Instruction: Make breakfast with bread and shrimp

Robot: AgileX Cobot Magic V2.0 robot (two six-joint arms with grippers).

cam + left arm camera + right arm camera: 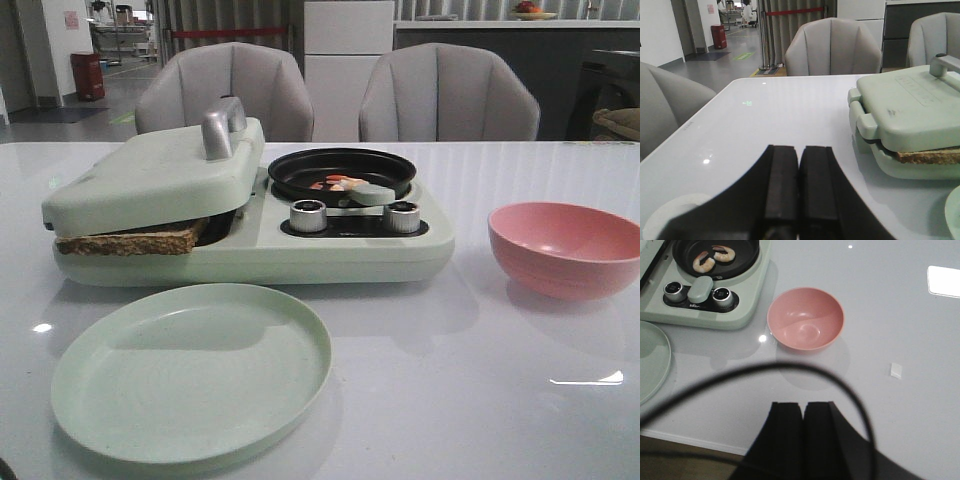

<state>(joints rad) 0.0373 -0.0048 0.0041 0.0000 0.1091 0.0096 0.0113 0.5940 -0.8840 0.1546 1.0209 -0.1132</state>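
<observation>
Two shrimp (pixel 713 257) in black pan (pixel 740 255), bread (pixel 130 240) under press lid (pixel 150 180), both end effectors pressed together, empty.

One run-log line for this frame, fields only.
bread: inside closed press | shrimp: in black pan | plate: bare | left hand: shut | right hand: shut

Free room and obstacles. The breakfast maker (pixel 250 240) occupies the desk (pixel 480 380) centre, its shut lid (pixel 150 180) covering the bread (pixel 130 240). Green plate (pixel 190 370) fills the near edge; pink bowl (pixel 565 248) stands toward the right edge. Bare desk lies between bowl and plate.
</observation>
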